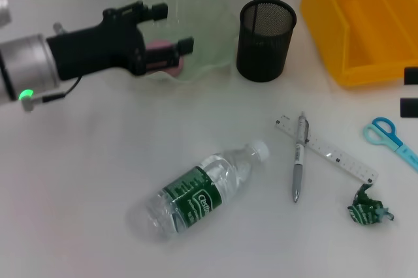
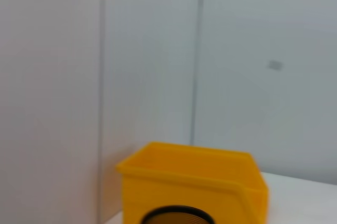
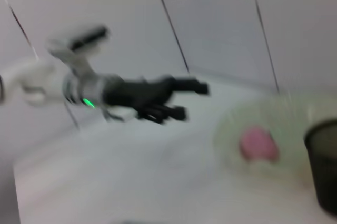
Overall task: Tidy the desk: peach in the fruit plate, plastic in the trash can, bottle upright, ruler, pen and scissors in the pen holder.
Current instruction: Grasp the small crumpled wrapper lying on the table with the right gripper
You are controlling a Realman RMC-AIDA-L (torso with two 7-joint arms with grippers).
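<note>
Left hand [image 1: 175, 28], fingers spread and empty, above the fruit plate [image 1: 215, 20]; the bottle [image 1: 202, 190] lies diagonally nearer it.

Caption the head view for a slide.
Left pincer open above the plate holding the peach; bottle lying flat.

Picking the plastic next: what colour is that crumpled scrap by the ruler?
Dark green with white print, the crumpled plastic shows best in the head view.

A lab-style test bench: a bare white table [image 1: 78, 180] against plain panelled walls [image 2: 158, 50], with a yellow storage bin [image 1: 359, 23] beyond the left gripper [image 1: 171, 29].
</note>
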